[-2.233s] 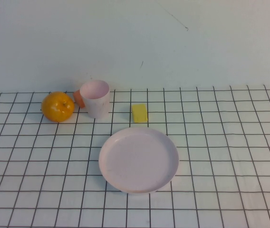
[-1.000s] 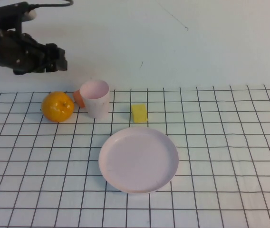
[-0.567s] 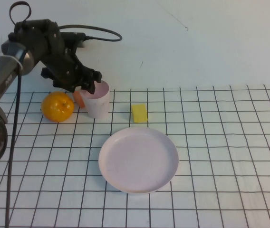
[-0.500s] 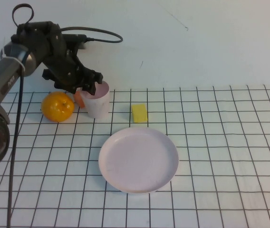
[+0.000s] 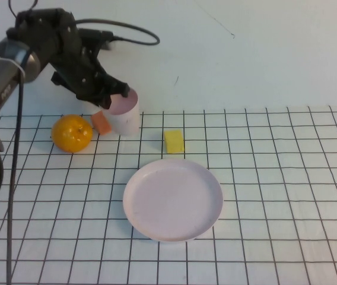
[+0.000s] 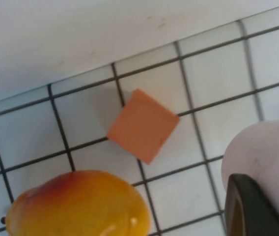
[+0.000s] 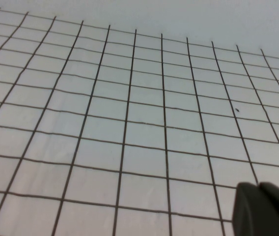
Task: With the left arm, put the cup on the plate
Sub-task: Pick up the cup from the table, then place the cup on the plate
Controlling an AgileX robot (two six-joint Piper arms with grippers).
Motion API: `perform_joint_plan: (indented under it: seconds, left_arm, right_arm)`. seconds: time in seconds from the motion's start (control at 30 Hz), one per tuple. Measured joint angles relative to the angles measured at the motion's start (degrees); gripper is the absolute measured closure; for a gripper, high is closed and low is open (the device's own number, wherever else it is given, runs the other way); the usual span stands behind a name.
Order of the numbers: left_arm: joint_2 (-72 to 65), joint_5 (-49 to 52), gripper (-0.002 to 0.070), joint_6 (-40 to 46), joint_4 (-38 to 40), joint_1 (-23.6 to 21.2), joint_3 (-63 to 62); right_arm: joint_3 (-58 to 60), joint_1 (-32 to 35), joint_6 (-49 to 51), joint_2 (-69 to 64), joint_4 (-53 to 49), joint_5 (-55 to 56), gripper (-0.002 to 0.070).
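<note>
The cup [image 5: 124, 113] is gripped at its rim by the left claw [image 5: 114, 98]; the plate [image 5: 173, 199] lies nearer and rightward. The right claw [image 7: 265, 209] is parked over bare bench [image 7: 129, 123]; it is shut on nothing.

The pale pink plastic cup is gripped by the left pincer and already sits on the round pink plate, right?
Not quite. The high view shows the pale pink plastic cup gripped by the left pincer but behind the round pink plate, near the orange fruit. The right pincer is barely visible.

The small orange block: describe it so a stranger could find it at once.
Start at the round pale pink plastic plate and look behind it and a little to the left, where the left gripper is shut on the pale pink plastic cup. The small flat orange block lies between that cup and the round orange fruit, square-edged and duller.
</note>
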State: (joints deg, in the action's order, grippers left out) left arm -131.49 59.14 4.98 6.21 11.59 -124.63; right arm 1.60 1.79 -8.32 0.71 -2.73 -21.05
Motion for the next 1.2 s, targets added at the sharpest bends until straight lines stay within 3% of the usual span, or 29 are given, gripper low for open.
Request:
perform_joint_plan:
  seconds: [0.23,0.5,0.87,1.2]
  left_arm:
    - [11.69,9.71,0.0663,2.78,8.38,0.71,-0.2]
    - [17.78,11.56,0.0663,3.22,8.94,5.57,8.18]
    - [17.22,-1.06,0.0663,1.81,-1.08,18.06,25.62]
    - [17.13,-7.61,0.0664,-1.36,-6.55,19.37,31.23]
  right_arm:
    - [0.0,0.0,0.0,0.0,0.0,0.0,0.0678]
    - [0.0,0.0,0.0,0.0,0.0,0.0,0.0678]
    - [0.0,0.0,0.0,0.0,0.0,0.0,0.0678]
    - [0.0,0.0,0.0,0.0,0.0,0.0,0.0678]
